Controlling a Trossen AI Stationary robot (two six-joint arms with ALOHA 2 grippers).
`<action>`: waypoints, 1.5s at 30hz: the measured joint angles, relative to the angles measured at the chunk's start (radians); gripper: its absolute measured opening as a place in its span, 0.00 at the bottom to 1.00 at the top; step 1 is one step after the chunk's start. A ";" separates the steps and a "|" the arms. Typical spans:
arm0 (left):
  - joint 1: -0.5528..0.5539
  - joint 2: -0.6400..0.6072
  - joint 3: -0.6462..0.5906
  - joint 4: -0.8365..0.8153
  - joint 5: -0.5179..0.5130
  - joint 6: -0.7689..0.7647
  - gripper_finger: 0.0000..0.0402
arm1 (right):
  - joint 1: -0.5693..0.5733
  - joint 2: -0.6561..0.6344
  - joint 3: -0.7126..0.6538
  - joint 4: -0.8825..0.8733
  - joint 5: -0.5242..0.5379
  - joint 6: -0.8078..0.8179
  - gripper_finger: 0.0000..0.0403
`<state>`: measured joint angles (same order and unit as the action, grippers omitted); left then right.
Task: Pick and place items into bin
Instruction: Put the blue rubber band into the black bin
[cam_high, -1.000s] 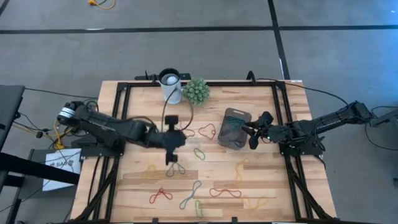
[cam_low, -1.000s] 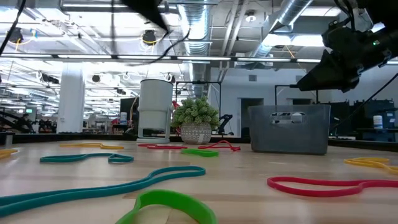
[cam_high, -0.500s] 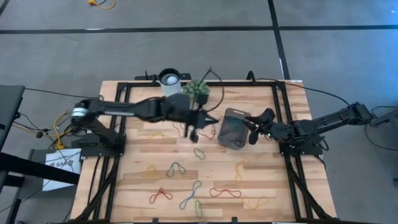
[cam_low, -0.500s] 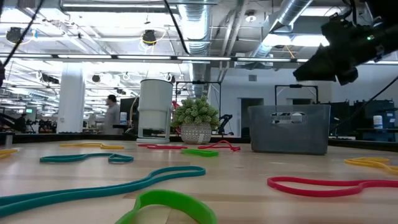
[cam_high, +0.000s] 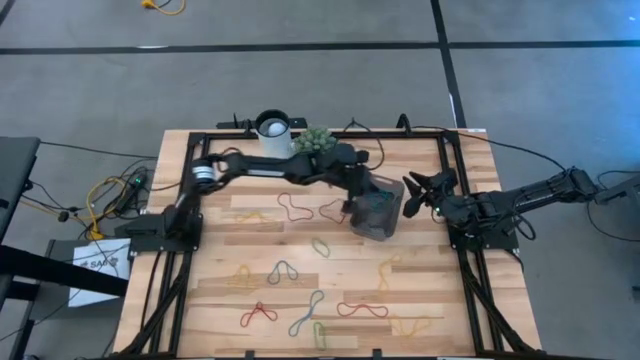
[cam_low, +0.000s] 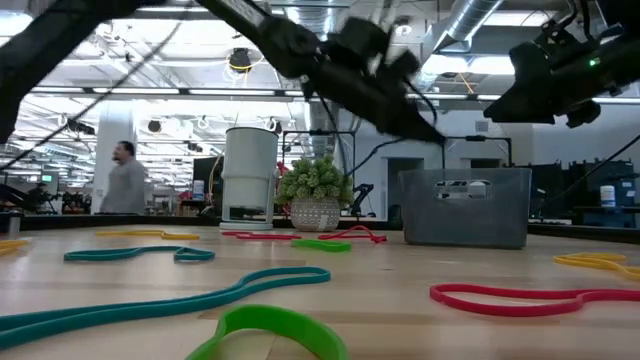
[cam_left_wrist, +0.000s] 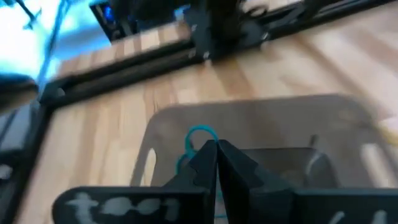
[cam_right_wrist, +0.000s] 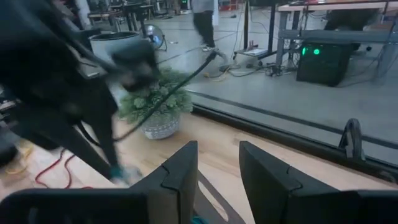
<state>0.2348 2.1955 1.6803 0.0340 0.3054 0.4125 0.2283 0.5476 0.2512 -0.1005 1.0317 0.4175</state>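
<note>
The bin (cam_high: 378, 215), a small translucent grey box, stands right of the table's middle. My left gripper (cam_high: 352, 203) reaches over the bin's left end, shut on a teal rubber band (cam_left_wrist: 198, 132); in the low view my left gripper (cam_low: 432, 133) hangs just above the bin (cam_low: 465, 205). At the bin's right side my right gripper (cam_high: 418, 190) stands open with nothing between its fingers (cam_right_wrist: 180, 168). Several loose rubber bands lie flat on the wood, among them a red one (cam_high: 295, 207), a green one (cam_high: 320, 247) and a teal one (cam_high: 282, 271). My left gripper pinches the teal rubber band between its two fingertips (cam_left_wrist: 208, 155); a loop of the band (cam_left_wrist: 199, 130) shows just past the tips. The fingers slant down from the table's left side. The band is lifted clear of the table, over the bin's left end.
A white cup (cam_high: 273, 130) and a green plant ball (cam_high: 316, 142) stand at the far edge, close to my left arm. Black frame rails (cam_high: 455, 190) border the table. More bands are scattered over the near half (cam_high: 362, 310). A person (cam_low: 125, 175) walks in the room behind.
My left gripper, shut throughout, has swung from the table's middle toward the far edge and then right, coming down over the bin's left end. My right gripper has turned a little toward the far edge and stayed open. The bands on the table have not moved.
</note>
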 joint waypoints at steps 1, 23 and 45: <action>0.002 0.031 0.027 0.000 -0.001 -0.014 0.00 | 0.000 0.000 0.000 0.000 -0.001 -0.001 0.28; -0.065 0.162 0.520 -0.460 -0.078 0.098 0.00 | 0.000 0.001 0.000 -0.079 -0.009 -0.007 0.28; -0.053 0.164 0.340 -0.496 -0.233 0.037 0.10 | 0.001 0.001 0.000 -0.080 -0.012 -0.007 0.28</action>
<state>0.1814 2.3600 2.0205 -0.4620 0.0719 0.4500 0.2291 0.5484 0.2508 -0.1802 1.0195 0.4107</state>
